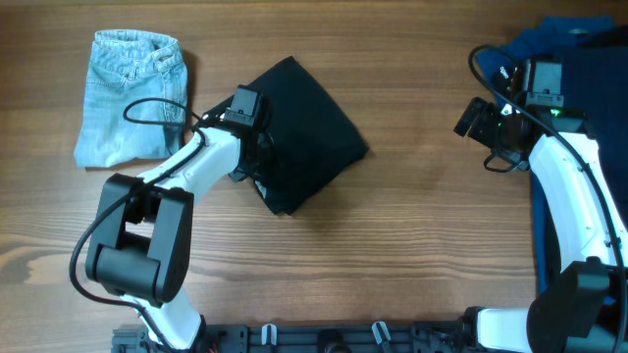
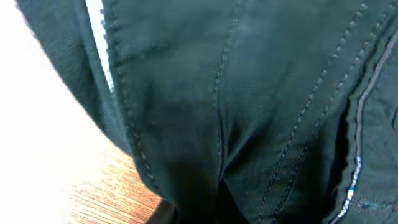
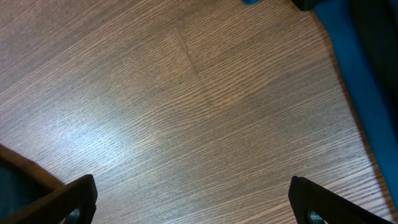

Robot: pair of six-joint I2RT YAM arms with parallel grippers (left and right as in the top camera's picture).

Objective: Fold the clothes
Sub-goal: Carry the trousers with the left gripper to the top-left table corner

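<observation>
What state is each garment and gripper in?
black matte fabric garment, folded over, left edge pinched.
light-blue denim garment, folded, lying flat, untouched.
dark blue garment, loose heap at the right edge.
left gripper, shut on the black garment's edge.
right gripper, open above the bare wooden table.

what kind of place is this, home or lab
Probably a robotics lab bench, not a home: left arm and right arm at a wooden table, with black shorts, folded denim and dark blue cloth laid out.
</observation>
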